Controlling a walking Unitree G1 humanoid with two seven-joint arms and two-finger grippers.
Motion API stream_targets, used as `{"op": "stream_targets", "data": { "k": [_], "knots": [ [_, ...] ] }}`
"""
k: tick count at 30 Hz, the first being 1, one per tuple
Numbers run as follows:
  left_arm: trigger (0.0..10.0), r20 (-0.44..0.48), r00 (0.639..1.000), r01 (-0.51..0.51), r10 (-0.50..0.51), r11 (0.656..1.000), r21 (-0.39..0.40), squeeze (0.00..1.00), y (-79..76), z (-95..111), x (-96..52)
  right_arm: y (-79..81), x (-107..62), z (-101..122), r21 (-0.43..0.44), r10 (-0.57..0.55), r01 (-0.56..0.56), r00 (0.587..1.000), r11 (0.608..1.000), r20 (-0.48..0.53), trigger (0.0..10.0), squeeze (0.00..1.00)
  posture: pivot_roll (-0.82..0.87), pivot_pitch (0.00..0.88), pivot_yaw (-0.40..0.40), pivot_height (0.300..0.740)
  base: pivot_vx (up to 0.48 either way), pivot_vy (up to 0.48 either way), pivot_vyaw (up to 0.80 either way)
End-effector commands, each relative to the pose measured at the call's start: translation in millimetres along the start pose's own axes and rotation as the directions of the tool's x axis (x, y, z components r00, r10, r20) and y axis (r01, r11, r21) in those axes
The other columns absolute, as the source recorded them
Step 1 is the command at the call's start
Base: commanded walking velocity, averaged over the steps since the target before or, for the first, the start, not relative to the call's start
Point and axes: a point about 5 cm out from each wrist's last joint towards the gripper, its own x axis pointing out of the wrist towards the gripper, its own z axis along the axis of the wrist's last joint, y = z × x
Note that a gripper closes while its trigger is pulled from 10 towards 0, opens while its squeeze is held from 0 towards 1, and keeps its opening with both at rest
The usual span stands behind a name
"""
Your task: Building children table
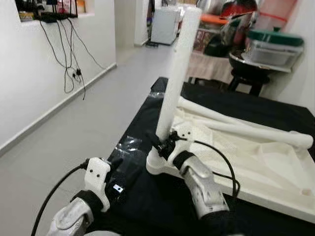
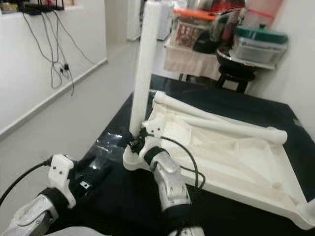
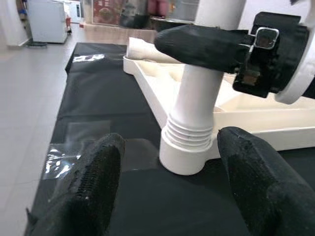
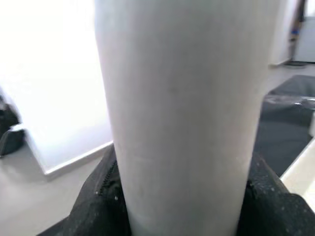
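The white table top (image 1: 261, 162) lies upside down on a black cloth. A white leg (image 1: 178, 69) stands upright in its near left corner socket (image 3: 184, 157), threads showing just above the socket. My right gripper (image 1: 165, 142) is shut on the leg's lower part, and its fingers (image 4: 110, 196) press on both sides of the tube. My left gripper (image 3: 172, 140) hovers low over the cloth just left of the socket. It is open, facing the leg's base without touching it. Two more loose legs (image 1: 241, 129) lie across the table top.
The cloth-covered work table (image 1: 147, 196) ends close on the left, where grey floor (image 1: 83, 118) runs to a white wall with hanging cables (image 1: 69, 64). A patch of clear tape (image 1: 129, 143) sits on the cloth. A stool with pots and a lidded box (image 1: 273, 46) stands behind.
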Motion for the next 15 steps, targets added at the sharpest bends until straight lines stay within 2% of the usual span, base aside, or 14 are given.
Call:
{"op": "stream_targets", "data": {
  "k": [1,4,5,7,8,9,11,13,15],
  "knots": [
    [10.0,-0.006,1.000,0.006,-0.006,1.000,-0.003,0.00,0.5,-2,0.3,1.4,-2.8,-15,0.045,-0.005,0.008,0.998,0.999,-0.059,0.0,0.00,0.08,0.000,-0.091,0.740,0.000,0.000,0.00],
    [10.0,-0.004,1.000,0.012,-0.012,1.000,-0.007,0.00,2.2,-1,3.2,2.3,-3.4,-26,0.022,0.037,-0.035,0.993,0.999,-0.110,0.0,0.00,0.10,0.000,-0.108,0.740,0.000,0.000,0.00],
    [10.0,-0.002,1.000,0.009,-0.009,1.000,-0.008,0.00,2.7,-1,4.1,7.3,-3.4,-29,0.000,0.078,-0.079,0.988,0.997,-0.133,3.1,0.00,0.10,0.000,-0.102,0.740,0.000,0.000,0.00],
    [10.0,-0.001,1.000,0.006,-0.006,1.000,-0.008,0.00,3.1,-1,4.4,11.6,-3.8,-31,-0.014,0.095,-0.099,0.984,0.995,-0.148,3.1,0.00,0.10,0.000,-0.102,0.740,0.000,0.000,0.00],
    [10.0,0.001,1.000,0.001,-0.001,1.000,-0.006,0.00,3.3,-1,4.5,14.6,-3.4,-29,0.004,0.120,-0.121,0.982,0.993,-0.145,10.0,0.00,0.11,0.000,-0.104,0.740,0.000,0.000,0.00],
    [10.0,0.003,1.000,-0.002,0.002,1.000,-0.005,0.00,3.1,-1,5.0,15.5,-2.7,-27,0.034,0.149,-0.146,0.979,0.989,-0.139,10.0,1.00,0.11,0.000,-0.105,0.740,0.000,0.000,0.00],
    [10.0,0.003,1.000,-0.002,0.002,1.000,-0.002,0.00,2.9,-1,5.6,19.1,-3.5,-24,0.065,0.153,-0.146,0.980,0.987,-0.130,10.0,1.00,0.11,0.000,-0.105,0.740,0.000,0.000,0.00],
    [10.0,0.004,1.000,-0.003,0.003,1.000,-0.007,0.00,2.8,-1,6.1,26.5,-2.2,-13,0.034,0.289,-0.287,0.951,0.957,-0.107,10.0,1.00,0.12,0.000,-0.108,0.740,0.000,0.000,0.00],
    [10.0,0.005,1.000,-0.002,0.002,1.000,-0.009,0.00,2.7,-2,6.7,25.9,-0.4,-3,0.007,0.424,-0.425,0.900,0.905,-0.099,10.0,1.00,0.12,0.000,-0.109,0.740,0.000,0.000,0.00]
  ]
}}
